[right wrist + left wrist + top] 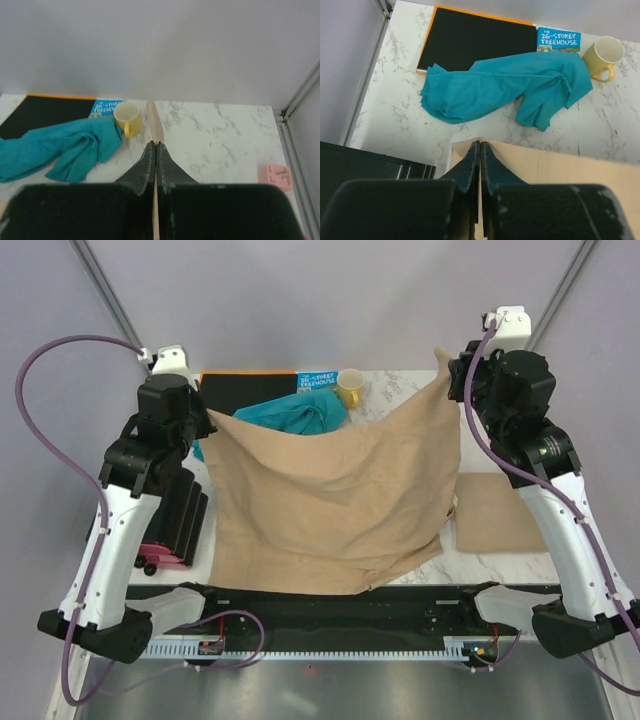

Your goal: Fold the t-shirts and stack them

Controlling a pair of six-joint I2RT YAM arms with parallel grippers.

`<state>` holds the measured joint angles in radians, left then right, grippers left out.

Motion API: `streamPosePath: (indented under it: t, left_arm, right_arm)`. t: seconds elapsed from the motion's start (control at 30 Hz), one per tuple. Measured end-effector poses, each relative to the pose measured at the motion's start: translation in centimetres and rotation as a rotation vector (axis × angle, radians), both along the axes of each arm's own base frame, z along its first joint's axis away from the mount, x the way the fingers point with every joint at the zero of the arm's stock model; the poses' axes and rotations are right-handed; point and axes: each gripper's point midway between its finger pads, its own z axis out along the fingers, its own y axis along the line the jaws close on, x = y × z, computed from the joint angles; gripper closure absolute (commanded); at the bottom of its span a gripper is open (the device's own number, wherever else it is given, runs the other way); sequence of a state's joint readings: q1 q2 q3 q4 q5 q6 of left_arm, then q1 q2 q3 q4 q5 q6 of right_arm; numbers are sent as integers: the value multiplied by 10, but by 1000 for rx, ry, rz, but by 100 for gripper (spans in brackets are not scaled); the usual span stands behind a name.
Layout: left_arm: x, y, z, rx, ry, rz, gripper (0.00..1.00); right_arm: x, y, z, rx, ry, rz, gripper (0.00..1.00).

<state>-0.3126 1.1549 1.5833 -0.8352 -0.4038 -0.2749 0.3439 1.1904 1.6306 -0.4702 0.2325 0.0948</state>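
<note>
While the large tan-beige cloth t-shirt point(330, 500) hangs spread above the white marble desk point(400, 390), your left claw point(480, 146) and right claw point(155, 146) are each closed tight on only a thin edge of a top corner, so a hard pull apart could slip one corner free and drop that side in a heap. Laid down away from you, its sagging middle may drag the crumpled teal-blue cloth garment point(505, 87) behind it into the small yellow mug point(605, 55).
</note>
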Motion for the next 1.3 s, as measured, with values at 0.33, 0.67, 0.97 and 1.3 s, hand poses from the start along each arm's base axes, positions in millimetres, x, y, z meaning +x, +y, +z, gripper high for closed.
streamPosePath:
  t: [0.33, 0.67, 0.97, 1.3]
  left_arm:
    - [-95, 12, 86, -115, -270, -101, 98]
    - [-191, 38, 140, -175, -466, -134, 98]
    - [-156, 19, 155, -177, -431, -170, 98]
    - [25, -23, -36, -36, 90, -49, 98]
  right_arm:
    - [-76, -22, 61, 59, -152, 28, 100]
    - [-167, -47, 129, 121, -353, 71, 100]
    - [-148, -40, 143, 106, -335, 74, 100]
    - [36, 10, -25, -58, 103, -9, 100]
